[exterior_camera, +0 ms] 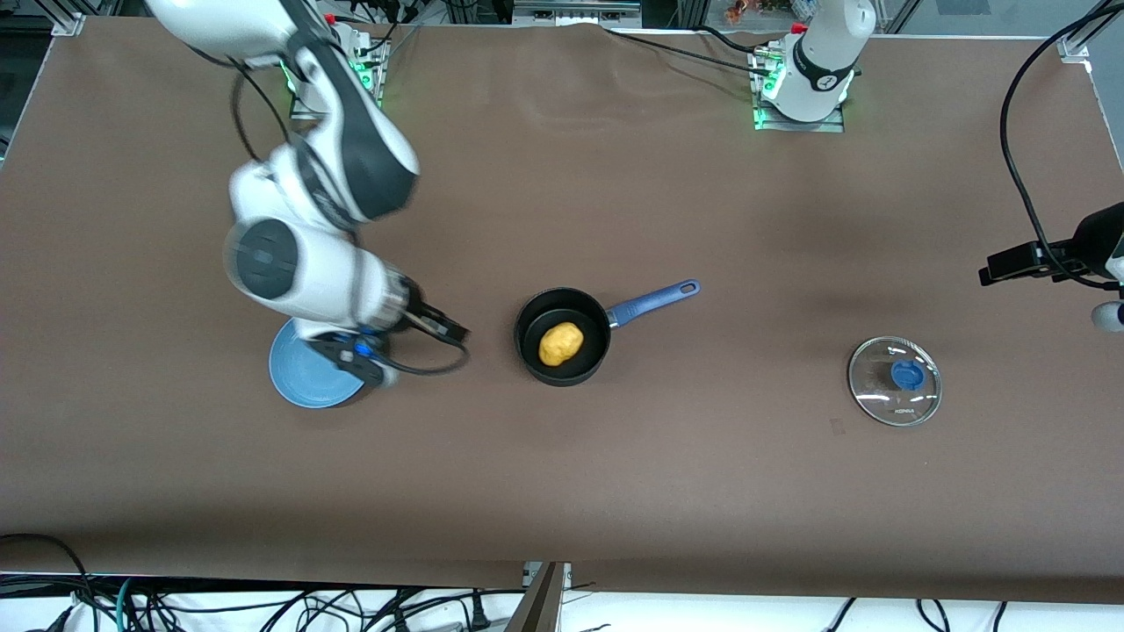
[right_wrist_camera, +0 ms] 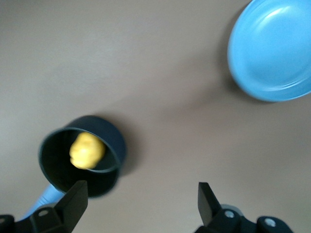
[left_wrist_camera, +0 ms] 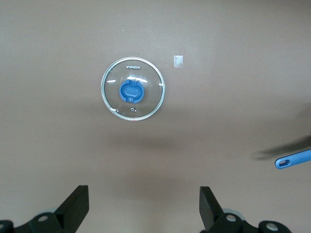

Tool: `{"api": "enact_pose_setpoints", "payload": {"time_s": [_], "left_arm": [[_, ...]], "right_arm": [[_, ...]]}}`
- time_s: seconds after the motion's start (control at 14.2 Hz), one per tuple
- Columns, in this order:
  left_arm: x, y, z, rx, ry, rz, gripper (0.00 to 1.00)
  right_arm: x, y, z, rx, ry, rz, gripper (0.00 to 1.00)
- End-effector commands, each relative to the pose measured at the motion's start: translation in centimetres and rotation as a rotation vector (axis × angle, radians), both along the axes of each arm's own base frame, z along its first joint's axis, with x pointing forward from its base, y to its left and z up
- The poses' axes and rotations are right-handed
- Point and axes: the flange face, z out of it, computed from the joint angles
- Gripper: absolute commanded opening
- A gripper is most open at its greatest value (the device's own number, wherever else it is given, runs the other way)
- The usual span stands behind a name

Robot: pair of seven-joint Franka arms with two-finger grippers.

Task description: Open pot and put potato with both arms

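Pot (exterior_camera: 562, 336): small round black saucepan, matte dark inside, standing upright and uncovered near the middle of the tabletop (exterior_camera: 615, 193). Its long blue handle (exterior_camera: 654, 300), smooth and ending in a loop hole, is pointing toward the left arm's end of the tabletop.

Potato (exterior_camera: 561, 343): lumpy oval, yellow-orange, dull skin, lying inside the pot on its floor and filling roughly half its width.

Lid (exterior_camera: 894, 381): round clear glass disc with a thin metal rim and a blue plastic knob at its centre, lying flat on the tabletop well apart from the pot, toward the left arm's end and slightly nearer the front camera than the pot.

Plate (exterior_camera: 307, 376): flat round blue dish, glossy, with nothing in it, sitting beside the pot toward the right arm's end, partly covered by the right arm.

Tabletop: covered in plain brown matte sheet.

Right gripper (right_wrist_camera: 140, 198): black two-finger type, hanging in the air over bare tabletop between the plate and the pot, fingers (right_wrist_camera: 75, 200) spread wide and gripping nothing.

Left gripper (left_wrist_camera: 142, 206): same type, hanging above the tabletop near the lid, well apart from the pot, fingers (left_wrist_camera: 77, 203) spread wide and gripping nothing.
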Motion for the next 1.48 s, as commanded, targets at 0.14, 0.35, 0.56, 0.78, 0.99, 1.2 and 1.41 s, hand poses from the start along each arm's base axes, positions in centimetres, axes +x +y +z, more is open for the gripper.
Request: {"api": "enact_pose_setpoints", "payload": {"time_s": [0.14,0.35,0.56,0.78,0.99,1.2,1.41], "left_arm": [[0.9,-4.3,0.2,0.01,-0.007,-0.079,1.0],[0.9,-4.5,0.2,0.01,-0.007,-0.084,1.0],[1.1,-4.5,-0.2,0.004,-0.002,-0.082,1.0],[1.1,-4.2,-0.2,0.007,-0.002,-0.07,1.0],[1.2,-4.6,-0.3,0.007,0.0,-0.074,1.0],[1.2,-6.1,-0.3,0.01,-0.002,-0.097,1.0],[1.2,-7.8,-0.4,0.015,0.0,-0.127,1.0]], "right_arm": [[-7.2,-13.3,7.1,0.026,-0.007,0.241,1.0],[-9.8,-17.5,9.7,0.02,-0.004,0.307,1.0],[-11.0,-18.6,11.2,-0.036,-0.023,0.388,1.0],[-10.9,-20.9,12.1,-0.059,-0.04,0.439,1.0],[-10.7,-21.7,12.8,-0.076,-0.06,0.489,1.0],[-10.5,-22.2,13.7,-0.095,-0.076,0.53,1.0],[-10.0,-22.2,15.0,-0.095,-0.102,0.528,1.0]]}}
